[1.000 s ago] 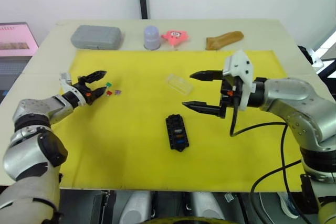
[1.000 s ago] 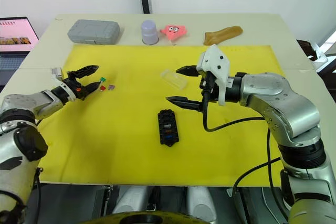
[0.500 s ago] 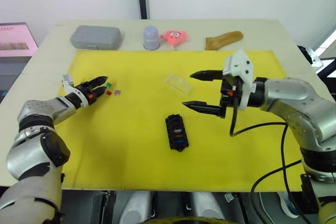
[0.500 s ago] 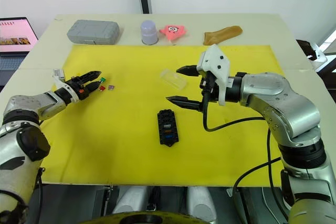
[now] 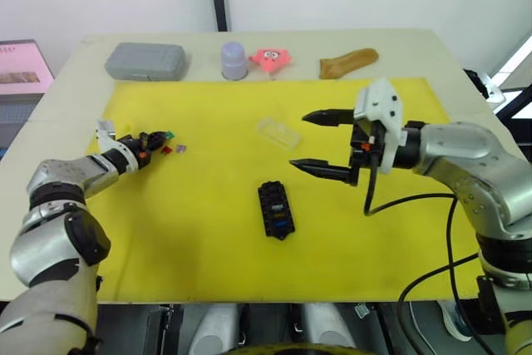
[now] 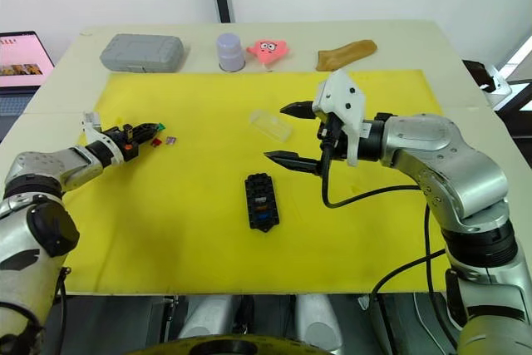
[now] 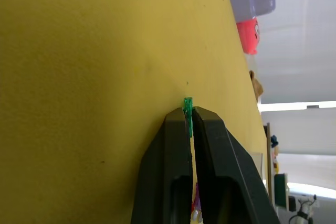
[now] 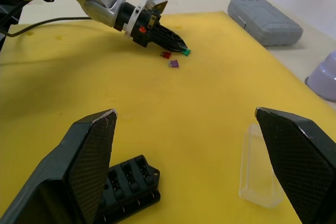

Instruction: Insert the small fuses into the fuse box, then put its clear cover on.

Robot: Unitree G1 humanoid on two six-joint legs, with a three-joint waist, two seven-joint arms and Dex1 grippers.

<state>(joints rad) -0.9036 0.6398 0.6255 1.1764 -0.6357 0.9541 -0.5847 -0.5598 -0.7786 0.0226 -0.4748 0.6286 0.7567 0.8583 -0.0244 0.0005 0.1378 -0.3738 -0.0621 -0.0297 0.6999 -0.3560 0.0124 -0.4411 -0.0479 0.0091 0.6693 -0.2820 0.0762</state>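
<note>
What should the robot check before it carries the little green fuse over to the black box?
1. Green fuse pinched between the left gripper fingers: ok.
2. Fuse clear of the yellow mat: cannot tell.
3. Red fuse and purple fuse lying loose beside it, not caught: ok.
4. Fuse box lying flat, slots up: ok.
5. Right gripper wide open, hanging apart from the box: ok.
6. Clear cover off the box, lying aside: ok.
</note>
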